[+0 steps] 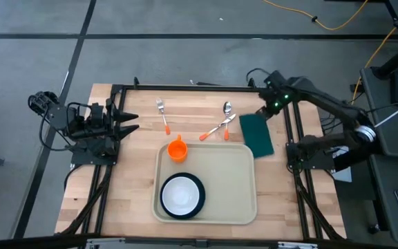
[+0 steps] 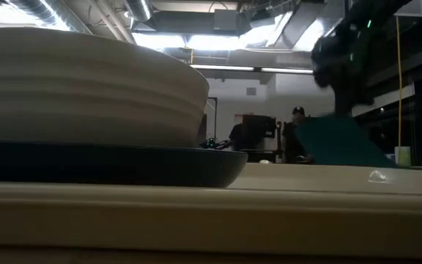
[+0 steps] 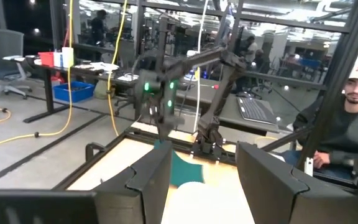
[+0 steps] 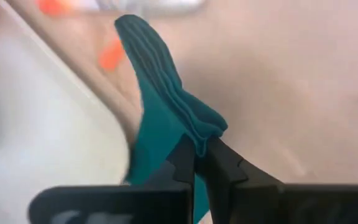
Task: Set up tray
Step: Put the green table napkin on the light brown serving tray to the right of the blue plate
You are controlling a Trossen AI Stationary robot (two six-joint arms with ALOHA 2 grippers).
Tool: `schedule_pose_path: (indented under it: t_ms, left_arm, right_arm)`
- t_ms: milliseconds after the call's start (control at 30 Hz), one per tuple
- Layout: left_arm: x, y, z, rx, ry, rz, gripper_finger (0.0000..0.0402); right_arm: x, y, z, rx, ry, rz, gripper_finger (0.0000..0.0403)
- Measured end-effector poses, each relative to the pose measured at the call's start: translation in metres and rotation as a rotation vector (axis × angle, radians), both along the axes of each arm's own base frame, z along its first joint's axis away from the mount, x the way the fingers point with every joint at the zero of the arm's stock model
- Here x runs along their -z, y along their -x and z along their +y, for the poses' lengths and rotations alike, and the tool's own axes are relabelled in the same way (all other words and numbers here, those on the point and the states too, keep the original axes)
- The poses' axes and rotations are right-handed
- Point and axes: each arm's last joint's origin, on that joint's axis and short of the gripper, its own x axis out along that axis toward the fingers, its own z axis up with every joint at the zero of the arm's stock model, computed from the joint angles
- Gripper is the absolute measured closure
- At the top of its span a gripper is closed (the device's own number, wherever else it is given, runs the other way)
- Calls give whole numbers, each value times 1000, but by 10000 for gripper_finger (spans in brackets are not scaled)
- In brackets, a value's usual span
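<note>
From above, I see the large cream plastic tray [image 1: 216, 181] on the near middle of the wooden table [image 1: 133, 187], carrying a dark blue round plate with a white bowl [image 1: 182, 196] and, at its far left corner, a small orange cup [image 1: 177, 149]. My right hand [image 1: 262, 111] holds up the far end of the dark green folded cloth [image 1: 256, 134], which hangs just beside the tray's right rim; I judge I am lifting it to lay it on the tray. A fork [image 1: 162, 115], a spoon and a knife with orange handles wait beyond the tray. My left hand [image 1: 131, 122] waits at the left edge, fingers spread apart.

At table height, the plate and bowl [image 2: 86, 110] block most of the scene; the cloth [image 2: 335, 143] hangs tilted, my arm above it blurred.

From the left wrist, the open fingers [image 3: 148, 180] frame the cloth [image 3: 182, 169]; a seated person is cut off at the side.

From the right wrist, the hand [image 4: 201, 155] is clenched on a pinched fold of cloth [image 4: 160, 99]; everything beyond is blurred.
</note>
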Motion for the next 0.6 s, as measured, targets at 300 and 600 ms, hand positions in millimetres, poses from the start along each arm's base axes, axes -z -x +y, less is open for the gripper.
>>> schedule_pose_path:
  t_ms: [300, 600]
  left_arm:
    - [1, 0, -1, 29, -7, 10, 229]
    - [1, -1, -2, 75, -7, 11, 229]
  right_arm:
    - [-133, 16, 20, 51, 354, -204, 386]
    - [-229, 44, 50, 80, 580, -314, 386]
